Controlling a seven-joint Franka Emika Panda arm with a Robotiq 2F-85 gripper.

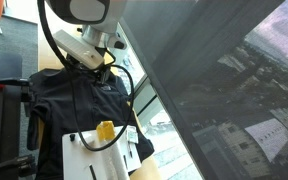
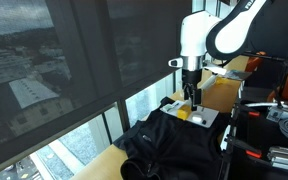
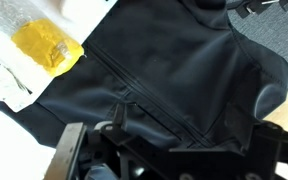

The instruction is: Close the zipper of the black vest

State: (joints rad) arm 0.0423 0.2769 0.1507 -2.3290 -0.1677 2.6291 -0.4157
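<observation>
The black vest (image 3: 174,70) lies spread on the table and fills most of the wrist view. It also shows in both exterior views (image 1: 74,100) (image 2: 174,145). Its zipper (image 3: 149,95) runs as a thin dark line diagonally across the fabric, down to a point between my fingers. My gripper (image 3: 179,125) is open, with its two fingers apart on either side of the zipper line, well above the fabric. In the exterior views the gripper (image 1: 104,65) (image 2: 191,98) points down over the vest's far part.
A yellow thing in clear plastic (image 3: 46,45) lies on a white board on the vest, and shows in an exterior view (image 1: 105,131). A big window with a dark blind (image 2: 54,70) runs along the table's edge. Red and black equipment (image 2: 269,120) stands near the table.
</observation>
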